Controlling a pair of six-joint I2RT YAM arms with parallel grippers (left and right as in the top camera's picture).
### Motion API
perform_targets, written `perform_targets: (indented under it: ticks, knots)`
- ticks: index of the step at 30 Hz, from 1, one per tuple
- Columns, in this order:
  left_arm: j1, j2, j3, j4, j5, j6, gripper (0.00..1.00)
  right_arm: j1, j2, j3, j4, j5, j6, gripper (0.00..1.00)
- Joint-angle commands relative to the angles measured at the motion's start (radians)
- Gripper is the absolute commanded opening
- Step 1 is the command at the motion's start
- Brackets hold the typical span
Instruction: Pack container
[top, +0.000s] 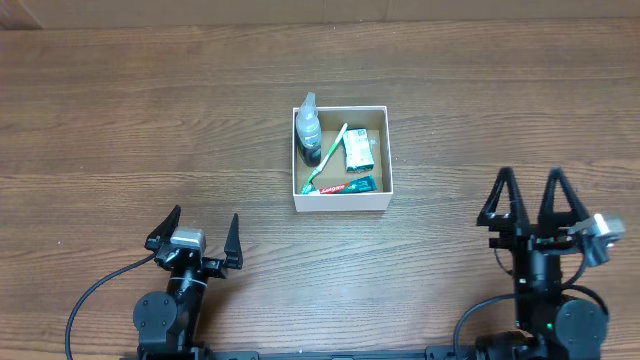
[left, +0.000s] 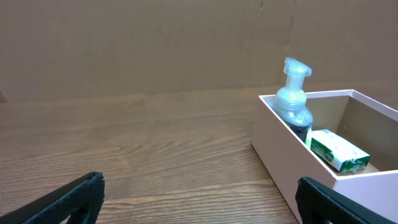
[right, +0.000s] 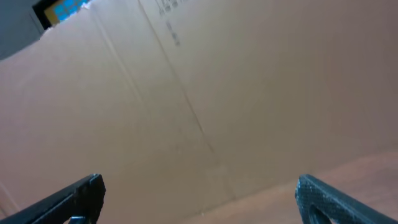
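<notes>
The container (top: 341, 199), a square white-walled cardboard box, stands mid-table. Inside it are a clear pump bottle (top: 309, 127), a green soap packet (top: 359, 152), a toothbrush (top: 327, 155) and a toothpaste tube (top: 342, 186). The left wrist view shows the container (left: 283, 163) at right with the pump bottle (left: 295, 99) and soap packet (left: 339, 150) in it. My left gripper (top: 195, 230) is open and empty, near the front left, well short of the box; its fingertips (left: 198, 191) show low in the wrist view. My right gripper (top: 533, 195) is open and empty at front right (right: 199, 194).
A brown cardboard wall (right: 205, 93) fills the right wrist view and backs the table (left: 143, 43). The wooden table top (top: 150, 130) spreads around the box. Black cables trail from both arm bases along the front edge.
</notes>
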Motion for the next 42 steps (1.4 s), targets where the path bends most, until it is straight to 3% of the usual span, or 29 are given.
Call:
perform_targets:
  ticks: [1,12,22,25,32,42]
  knots:
    - [0.01,-0.01,-0.005,0.0,-0.013,0.011,1.0,0.005,-0.07,-0.106,0.017,-0.004,0.001,1.0]
    - [0.01,-0.01,-0.005,0.0,-0.013,0.011,1.0,0.005,-0.2,-0.29,0.016,-0.016,0.001,1.0]
    - [0.01,-0.01,-0.005,0.0,-0.013,0.011,1.0,0.005,-0.209,-0.293,-0.209,-0.029,-0.108,1.0]
    - [0.01,-0.01,-0.005,0.0,-0.013,0.011,1.0,0.005,-0.209,-0.293,-0.214,-0.069,-0.222,1.0]
    - [0.01,-0.01,-0.005,0.0,-0.013,0.011,1.0,0.005,-0.209,-0.293,-0.214,-0.068,-0.296,1.0]
    - [0.01,-0.009,-0.005,0.0,-0.013,0.011,1.0,0.005,-0.209,-0.293,-0.214,-0.072,-0.314,1.0]
